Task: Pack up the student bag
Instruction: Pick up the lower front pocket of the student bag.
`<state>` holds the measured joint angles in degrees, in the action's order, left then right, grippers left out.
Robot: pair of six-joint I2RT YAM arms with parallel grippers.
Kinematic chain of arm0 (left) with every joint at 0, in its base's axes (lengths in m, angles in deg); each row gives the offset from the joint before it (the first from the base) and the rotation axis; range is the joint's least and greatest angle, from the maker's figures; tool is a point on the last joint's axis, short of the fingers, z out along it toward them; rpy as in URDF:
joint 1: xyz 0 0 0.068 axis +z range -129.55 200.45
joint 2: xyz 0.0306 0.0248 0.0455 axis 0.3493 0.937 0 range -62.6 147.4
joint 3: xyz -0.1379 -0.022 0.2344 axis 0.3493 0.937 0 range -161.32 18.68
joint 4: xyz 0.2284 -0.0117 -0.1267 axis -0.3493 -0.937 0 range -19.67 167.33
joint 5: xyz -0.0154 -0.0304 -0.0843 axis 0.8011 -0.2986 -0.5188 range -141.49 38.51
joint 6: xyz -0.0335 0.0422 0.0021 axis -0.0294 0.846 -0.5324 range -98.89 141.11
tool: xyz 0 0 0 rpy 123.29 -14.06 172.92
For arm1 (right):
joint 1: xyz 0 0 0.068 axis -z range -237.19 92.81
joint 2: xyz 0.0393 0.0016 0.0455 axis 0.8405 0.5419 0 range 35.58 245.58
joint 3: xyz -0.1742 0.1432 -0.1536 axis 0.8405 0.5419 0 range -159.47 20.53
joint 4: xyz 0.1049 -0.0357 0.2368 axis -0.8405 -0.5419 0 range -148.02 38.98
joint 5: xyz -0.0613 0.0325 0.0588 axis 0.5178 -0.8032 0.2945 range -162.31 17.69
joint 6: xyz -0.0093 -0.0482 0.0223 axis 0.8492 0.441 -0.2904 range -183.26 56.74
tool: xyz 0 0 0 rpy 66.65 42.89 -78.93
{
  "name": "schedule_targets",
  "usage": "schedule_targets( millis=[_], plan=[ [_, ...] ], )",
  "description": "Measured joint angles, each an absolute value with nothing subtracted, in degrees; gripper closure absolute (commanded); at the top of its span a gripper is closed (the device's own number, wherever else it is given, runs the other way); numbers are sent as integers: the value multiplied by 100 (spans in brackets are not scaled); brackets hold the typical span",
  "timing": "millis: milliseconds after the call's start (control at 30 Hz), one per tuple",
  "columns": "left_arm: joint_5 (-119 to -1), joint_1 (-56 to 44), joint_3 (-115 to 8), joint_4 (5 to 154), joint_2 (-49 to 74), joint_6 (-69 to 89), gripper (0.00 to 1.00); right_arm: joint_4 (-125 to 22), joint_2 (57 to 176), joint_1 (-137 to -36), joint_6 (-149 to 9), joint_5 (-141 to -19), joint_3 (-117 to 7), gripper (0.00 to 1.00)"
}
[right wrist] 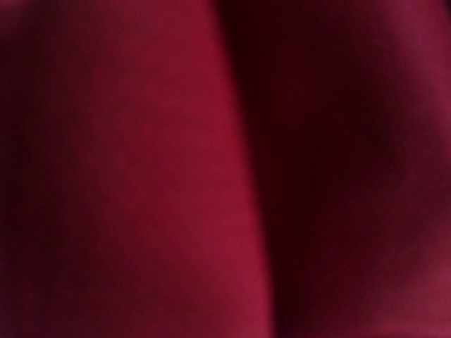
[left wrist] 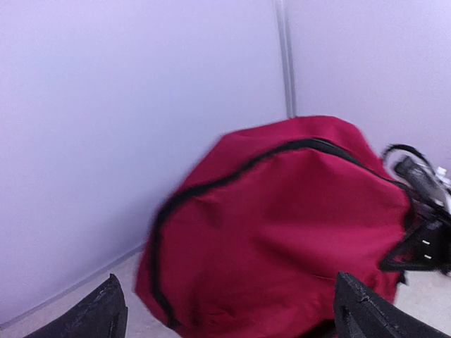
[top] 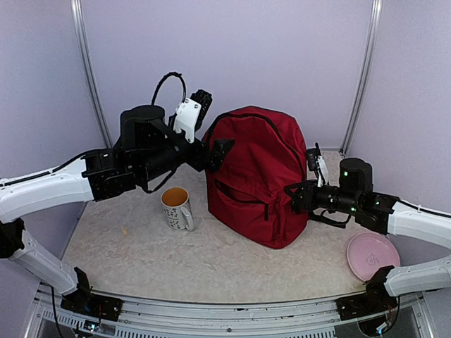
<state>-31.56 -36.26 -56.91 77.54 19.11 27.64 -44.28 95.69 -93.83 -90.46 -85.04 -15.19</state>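
— At the ten o'clock shoulder of the student bag (top: 254,176), we see the left claw (left wrist: 225,296) spread wide, holding nothing.

— At its three o'clock, the right claw (top: 296,193) sits tight against the side. Its camera gives us only red cloth, so we cannot tell how it stands.

— The student bag stands upright toward twelve o'clock on the table (top: 211,264).

— We find a mug (top: 176,206) at its nine o'clock, a pink plate (top: 372,255) at four.

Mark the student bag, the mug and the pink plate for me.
student bag (top: 250,155): top external view, red front panel above the pocket zip.
mug (top: 173,213): top external view, patterned side wall.
pink plate (top: 372,255): top external view, middle of its face.
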Motion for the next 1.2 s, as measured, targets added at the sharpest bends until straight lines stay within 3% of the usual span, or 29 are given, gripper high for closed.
schedule_targets(
  millis=[67,167,233,700,933,1133,1200],
  plan=[
    [-3049,-4101,-5401,7760,1771,2530,9,-4428,9569,-9383,-9112,-8495,-1535,100],
    [-3110,-4669,-4920,7699,1841,1920,30,-4425,9569,-9383,-9208,-8493,-1535,100],
    [-3290,-4787,-4727,7612,2069,1417,38,-4423,9569,-9394,-9267,-8493,-1535,100],
    [-4000,-4929,-5125,7614,3968,-891,55,-4421,9641,-9696,-9418,-8377,-1622,100],
    [-4085,-4855,-5398,7802,4302,-1087,70,-4430,9596,-9709,-9429,-8323,-1626,100],
    [-4081,-4791,-5433,7902,4305,-1052,100,-4432,9593,-9711,-9446,-8301,-1626,100],
    [-4066,-4782,-5436,7902,4305,-998,100,-4432,9593,-9711,-9448,-8281,-1626,100]
  ],
)
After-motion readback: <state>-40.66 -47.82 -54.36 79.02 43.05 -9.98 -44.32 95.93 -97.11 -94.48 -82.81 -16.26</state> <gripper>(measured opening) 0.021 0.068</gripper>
